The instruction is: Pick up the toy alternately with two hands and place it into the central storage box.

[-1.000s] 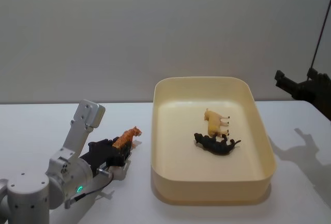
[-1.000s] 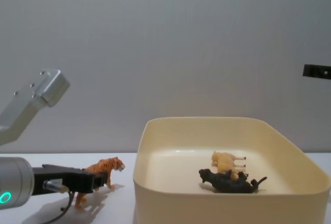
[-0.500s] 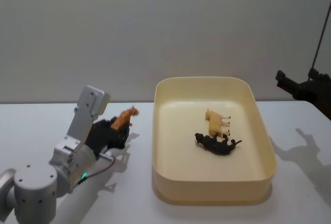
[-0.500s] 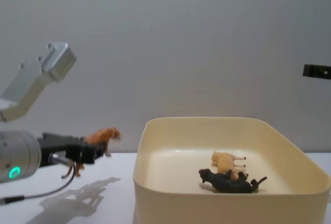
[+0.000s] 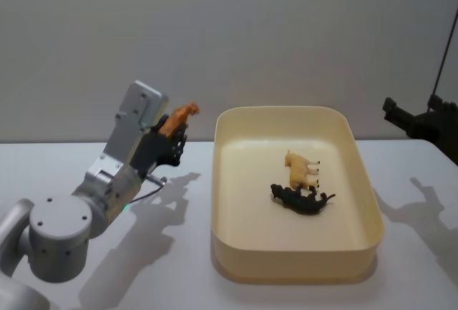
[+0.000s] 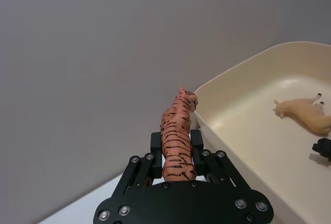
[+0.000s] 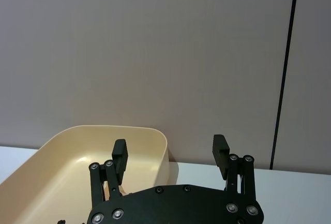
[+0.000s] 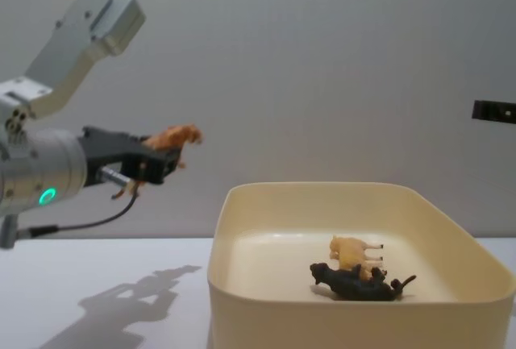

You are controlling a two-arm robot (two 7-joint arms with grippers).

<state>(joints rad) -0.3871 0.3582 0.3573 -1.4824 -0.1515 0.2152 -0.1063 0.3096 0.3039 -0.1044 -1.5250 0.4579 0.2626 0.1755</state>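
Note:
An orange striped tiger toy [image 5: 178,119] [image 6: 177,142] [image 8: 174,139] is held in the air by my left gripper [image 5: 172,134] [image 6: 176,149] [image 8: 157,158], which is shut on it. It hangs left of the cream-yellow storage box [image 5: 295,265] [image 8: 355,329] [image 6: 223,83] [image 7: 57,151], above rim height. Inside the box lie a tan animal figure [image 5: 301,167] [image 8: 355,251] [image 6: 304,115] and a black one [image 5: 300,198] [image 8: 359,282]. My right gripper [image 5: 413,120] [image 7: 170,159] is open and raised at the far right, apart from the box.
The box stands on a white table [image 5: 86,160] in front of a plain grey wall. A thin dark vertical rod [image 5: 444,52] [image 7: 283,74] rises at the far right. The left arm's shadow falls on the table left of the box.
My left gripper has lifted the tiger from the table, up and a little toward the box. The right gripper and the figures in the box have not moved.

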